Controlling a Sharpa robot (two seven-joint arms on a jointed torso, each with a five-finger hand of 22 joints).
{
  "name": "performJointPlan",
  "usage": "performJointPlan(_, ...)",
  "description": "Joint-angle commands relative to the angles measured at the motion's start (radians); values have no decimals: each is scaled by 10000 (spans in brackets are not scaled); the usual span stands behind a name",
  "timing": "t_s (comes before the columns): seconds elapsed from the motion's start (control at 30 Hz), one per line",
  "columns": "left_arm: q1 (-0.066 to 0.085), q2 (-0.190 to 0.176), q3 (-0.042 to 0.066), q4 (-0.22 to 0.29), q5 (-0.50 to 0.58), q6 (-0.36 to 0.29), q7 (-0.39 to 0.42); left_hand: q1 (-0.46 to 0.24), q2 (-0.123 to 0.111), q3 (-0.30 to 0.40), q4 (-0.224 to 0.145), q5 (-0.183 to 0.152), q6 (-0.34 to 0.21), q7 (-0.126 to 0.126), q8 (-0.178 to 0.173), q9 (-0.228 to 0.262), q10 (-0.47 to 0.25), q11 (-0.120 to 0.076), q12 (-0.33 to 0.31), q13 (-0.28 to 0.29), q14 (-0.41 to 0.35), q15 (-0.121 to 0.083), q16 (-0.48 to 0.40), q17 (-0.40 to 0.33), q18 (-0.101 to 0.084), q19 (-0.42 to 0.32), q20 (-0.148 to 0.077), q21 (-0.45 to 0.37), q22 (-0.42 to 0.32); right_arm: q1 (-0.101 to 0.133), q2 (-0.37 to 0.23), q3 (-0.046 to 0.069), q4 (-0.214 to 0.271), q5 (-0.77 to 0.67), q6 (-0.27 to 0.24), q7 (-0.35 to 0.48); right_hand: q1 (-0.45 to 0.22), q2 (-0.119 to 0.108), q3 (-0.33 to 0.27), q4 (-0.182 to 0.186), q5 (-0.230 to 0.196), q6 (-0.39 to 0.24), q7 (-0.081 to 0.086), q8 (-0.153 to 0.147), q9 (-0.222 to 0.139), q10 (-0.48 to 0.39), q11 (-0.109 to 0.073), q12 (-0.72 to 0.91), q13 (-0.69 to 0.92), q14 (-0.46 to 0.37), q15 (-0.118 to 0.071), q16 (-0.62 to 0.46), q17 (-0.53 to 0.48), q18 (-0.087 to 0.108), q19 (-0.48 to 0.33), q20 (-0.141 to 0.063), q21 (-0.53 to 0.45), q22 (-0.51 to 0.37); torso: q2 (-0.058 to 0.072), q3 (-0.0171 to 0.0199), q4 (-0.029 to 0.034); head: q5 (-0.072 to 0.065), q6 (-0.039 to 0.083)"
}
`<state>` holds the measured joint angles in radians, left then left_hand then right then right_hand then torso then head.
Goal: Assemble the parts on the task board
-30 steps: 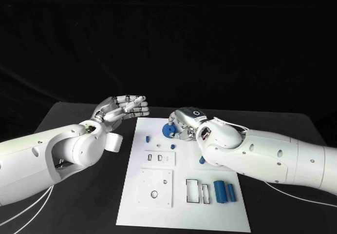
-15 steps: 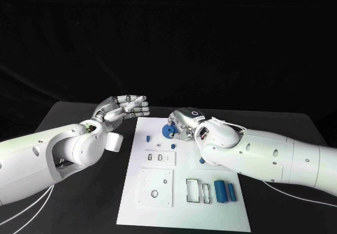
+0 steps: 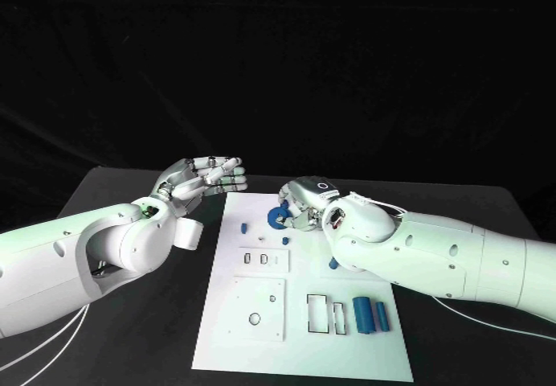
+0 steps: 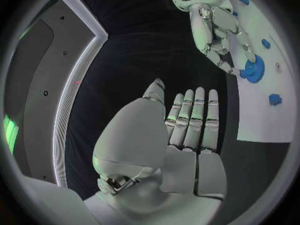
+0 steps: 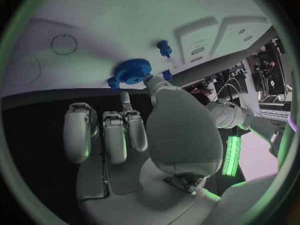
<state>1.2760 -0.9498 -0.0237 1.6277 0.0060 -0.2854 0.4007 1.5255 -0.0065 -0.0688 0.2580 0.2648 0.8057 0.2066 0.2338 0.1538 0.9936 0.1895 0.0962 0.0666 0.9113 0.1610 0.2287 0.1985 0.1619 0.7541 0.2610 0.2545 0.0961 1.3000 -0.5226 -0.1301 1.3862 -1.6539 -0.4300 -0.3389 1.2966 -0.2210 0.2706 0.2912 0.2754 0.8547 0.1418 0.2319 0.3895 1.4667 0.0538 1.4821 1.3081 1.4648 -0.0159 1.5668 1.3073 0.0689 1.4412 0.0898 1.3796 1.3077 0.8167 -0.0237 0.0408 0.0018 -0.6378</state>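
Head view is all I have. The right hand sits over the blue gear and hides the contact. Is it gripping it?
Observer: Yes. The right wrist view shows the right hand pinching the blue gear at its rim.
Operator: Gear lifted?
Observer: Left wrist view shows it flat over the white board; I cannot tell if it touches.
Operator: Left hand holding anything?
Observer: No. Left wrist view shows the left hand with fingers straight, palm bare.

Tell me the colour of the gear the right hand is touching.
Blue. The gear shows best in the right wrist view, at the right hand's fingertips.
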Motion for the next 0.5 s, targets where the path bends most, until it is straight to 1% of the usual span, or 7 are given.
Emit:
performJointPlan(0.03, 12, 13, 10, 21, 19, 170, 34, -15, 100, -54, -10, -34, -62, 244, -22, 13, 64, 40, -38, 7, -79, 10, -41, 17, 190, -1, 102, -61, -21, -8, -36, -4, 43, 327, 242, 63, -416, 138, -59, 12, 294, 104, -3, -38, -35, 115, 62, -35, 1379, 1060, 68, 40, 2635, -70, 33, 65, -44, 381, -4, 13, -6, -3, -2)
performJointPlan(0.07, 12, 11, 10, 22, 19, 165, 31, -16, 100, -57, -9, -34, -63, 245, -23, 13, 64, 40, -40, 7, -81, 11, -43, 18, 190, 0, 103, -62, -22, -9, -43, -4, 43, 406, 290, 65, -549, 223, -32, 7, 404, 149, -16, -22, -41, 118, 58, -33, 1383, 1060, 61, 40, 2635, -72, 41, 62, -37, 396, -4, 13, -6, -3, -2)
performJointPlan(0.2, 12, 12, 10, 23, 19, 157, 23, -16, 100, -57, -9, -34, -63, 245, -23, 13, 64, 40, -40, 7, -81, 11, -43, 18, 190, 0, 103, -62, -22, -10, -54, -5, -5, 680, 420, 79, -580, 285, 27, -1, 375, 221, -33, 7, -40, 122, 42, -29, 1389, 1060, 51, 40, 2635, -75, 50, 55, -26, 413, -2, 15, -9, -8, -9)
performJointPlan(0.27, 12, 12, 10, 27, 19, 156, 19, -27, 100, -69, -4, -34, -74, 250, -28, 12, 60, 44, -48, 6, -90, 13, -51, 18, 190, 0, 104, -64, -25, -11, -59, -6, -26, 776, 485, 91, -773, 380, 89, 10, 481, 311, -56, 37, -47, 142, 23, -11, 1413, 1060, 33, 40, 2635, -80, 63, 40, -14, 437, -2, 11, -1, -20, -5)
performJointPlan(0.43, 12, 6, 9, 28, 19, 138, 12, -43, 105, -85, 6, -31, -90, 258, -36, 10, 53, 49, -61, 4, -101, 17, -62, 19, 189, 1, 106, -68, -30, -11, -74, -9, -71, 930, 622, 101, -881, 418, 130, 13, 527, 356, -69, 50, -53, 160, 11, 5, 1434, 1060, 23, 40, 2635, -83, 73, 31, -3, 455, 1, 13, -5, -24, 0)
performJointPlan(0.5, 12, 3, 9, 29, 19, 136, 13, -43, 105, -85, 6, -31, -90, 258, -36, 10, 53, 49, -61, 4, -101, 17, -62, 19, 189, 1, 106, -68, -30, -11, -99, -10, -71, 952, 583, 96, -928, 434, 145, 13, 537, 375, -75, 56, -55, 164, 7, 9, 1440, 1060, 19, 40, 2635, -82, 71, 27, -8, 453, 0, 5, -5, -24, 6)
